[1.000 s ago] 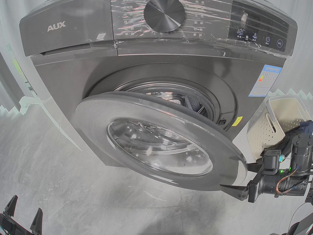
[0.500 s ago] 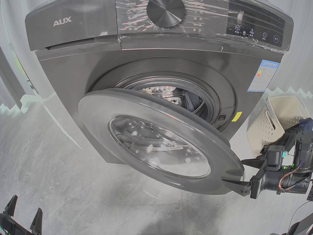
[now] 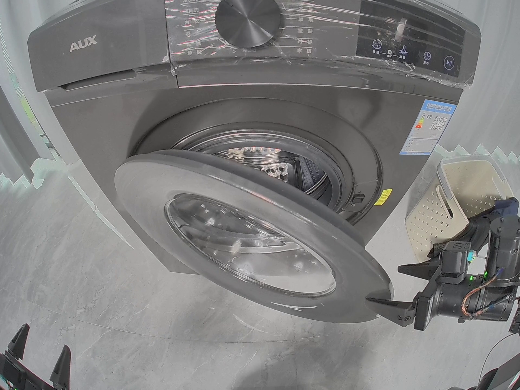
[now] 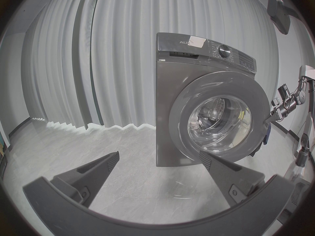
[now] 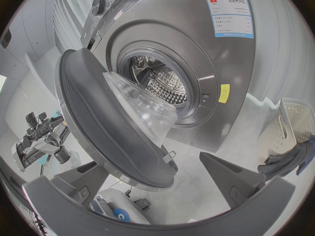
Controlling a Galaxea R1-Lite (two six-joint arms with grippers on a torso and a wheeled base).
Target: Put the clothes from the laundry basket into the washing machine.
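Note:
The grey washing machine [image 3: 108,115] stands in front of me with its round door [image 3: 157,180] swung partly out, hinged on my left. The steel drum [image 3: 271,163] shows behind it. My right gripper [image 3: 392,288] is open at the door's free edge, with the rim between its fingers [image 5: 229,177]. The cream laundry basket [image 3: 460,201] sits on the floor right of the machine. Dark clothes [image 5: 285,161] hang over its rim. My left gripper [image 3: 38,353] is open and empty, low at my left, well away from the machine.
Bare grey floor [image 3: 81,277] spreads in front of the machine and to my left. Pale curtains [image 4: 82,66] line the wall behind and beside it. The basket stands close to the machine's right side, behind my right arm.
The door has swung a little wider, showing more of the drum, with my right gripper staying at its edge. The head view has shifted slightly. My left gripper has moved slightly.

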